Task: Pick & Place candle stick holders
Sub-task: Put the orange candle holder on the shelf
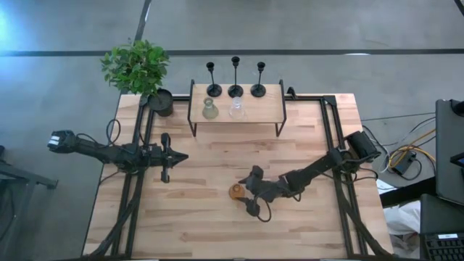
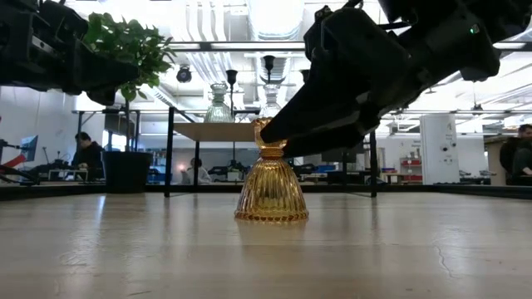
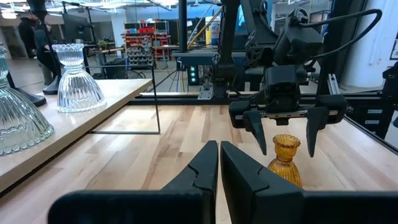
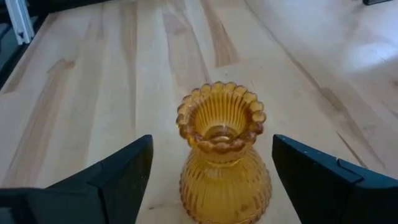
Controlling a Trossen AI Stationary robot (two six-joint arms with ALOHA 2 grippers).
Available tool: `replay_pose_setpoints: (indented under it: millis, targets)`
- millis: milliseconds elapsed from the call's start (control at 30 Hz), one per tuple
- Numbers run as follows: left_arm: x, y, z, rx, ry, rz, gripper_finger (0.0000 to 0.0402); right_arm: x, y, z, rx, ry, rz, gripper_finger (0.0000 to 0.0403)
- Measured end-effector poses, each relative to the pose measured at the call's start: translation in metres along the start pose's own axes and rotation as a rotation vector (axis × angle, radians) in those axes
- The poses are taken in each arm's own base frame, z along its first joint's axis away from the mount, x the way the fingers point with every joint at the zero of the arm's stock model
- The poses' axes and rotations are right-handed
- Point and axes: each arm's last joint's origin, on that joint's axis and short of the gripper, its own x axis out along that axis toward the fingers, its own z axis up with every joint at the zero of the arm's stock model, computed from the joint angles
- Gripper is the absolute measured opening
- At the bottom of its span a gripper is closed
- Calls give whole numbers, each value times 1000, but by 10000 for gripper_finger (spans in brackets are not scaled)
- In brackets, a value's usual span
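Nearest me, from the high view: my right gripper point(image 1: 245, 193) sits low over the front-centre of the desk point(image 1: 217, 232), fingers point(image 4: 118, 171) spread wide apart with the amber glass vase point(image 4: 222, 155) standing upright between them, not touching either one. The left wrist view confirms it: both right fingers hang either side of the vase's neck with clear gaps.

That vase is not what the task names. I judge this approach is on the wrong object.

My left gripper point(image 1: 181, 156) waits at about 9 o'clock from desk centre, fingers point(image 3: 205, 168) pressed together, pointing toward 3 o'clock.

Farther out, at 12 o'clock: the raised shelf point(image 1: 268, 112) holds a greenish vase point(image 1: 209, 109) and a clear vase point(image 1: 236, 109). Along its back edge stand the three candle stick holders point(image 1: 235, 80), black, upright, long axis vertical, in a row.

From the right fingers they lie toward 12 o'clock, well apart. The left gripper looks nearer, to my eye. A plant pot point(image 1: 161, 102) stands just beside the shelf's left end.
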Motion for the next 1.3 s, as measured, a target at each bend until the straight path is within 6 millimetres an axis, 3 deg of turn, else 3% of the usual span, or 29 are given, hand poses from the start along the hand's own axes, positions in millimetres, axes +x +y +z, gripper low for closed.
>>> replay_pose_setpoints:
  millis: [267,533,667,833,1033,1300]
  targets:
    - [0,0,0,0,0,0,26,4,0,2,-14,5,13,247]
    - [0,0,-1,2,7,0,26,47,20,0,-39,64,55,197]
    - [0,0,-2,6,19,-1,26,56,27,7,-32,67,45,169]
    - [0,0,-2,6,19,-1,26,56,31,18,-74,56,49,123]
    - [0,0,-2,6,19,0,26,49,24,20,-76,86,8,120]
    - [0,0,-3,10,33,-1,26,25,12,19,-54,95,-39,120]
